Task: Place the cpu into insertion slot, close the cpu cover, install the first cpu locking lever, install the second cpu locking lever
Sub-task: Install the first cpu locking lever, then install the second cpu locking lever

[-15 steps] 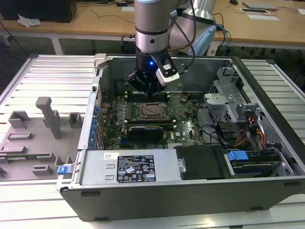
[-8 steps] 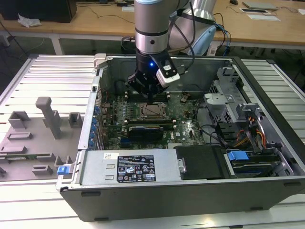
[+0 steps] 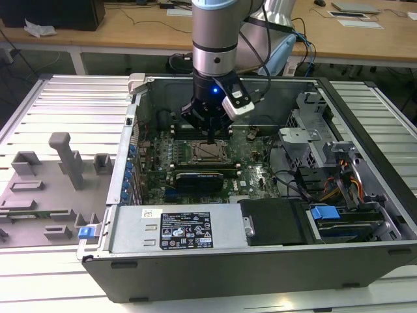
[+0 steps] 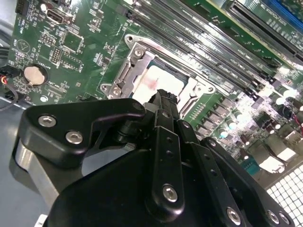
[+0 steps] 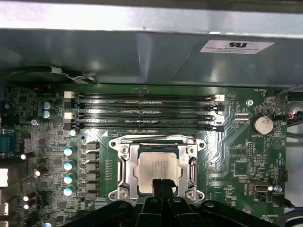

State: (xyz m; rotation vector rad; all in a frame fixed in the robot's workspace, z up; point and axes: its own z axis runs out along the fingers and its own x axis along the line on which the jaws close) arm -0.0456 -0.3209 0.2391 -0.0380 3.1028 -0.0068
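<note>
The cpu (image 5: 156,166) sits in the slot (image 5: 124,166) with the cover (image 5: 191,165) down around it; the claw (image 5: 161,183), fingers together and gripping nothing, hovers at its near edge; I judge steady, square pressure best here.

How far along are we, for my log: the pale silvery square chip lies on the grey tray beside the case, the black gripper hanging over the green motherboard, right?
No: the first wrist view shows the pale silvery square chip in the square socket. The black gripper does hang over the green motherboard.
</note>
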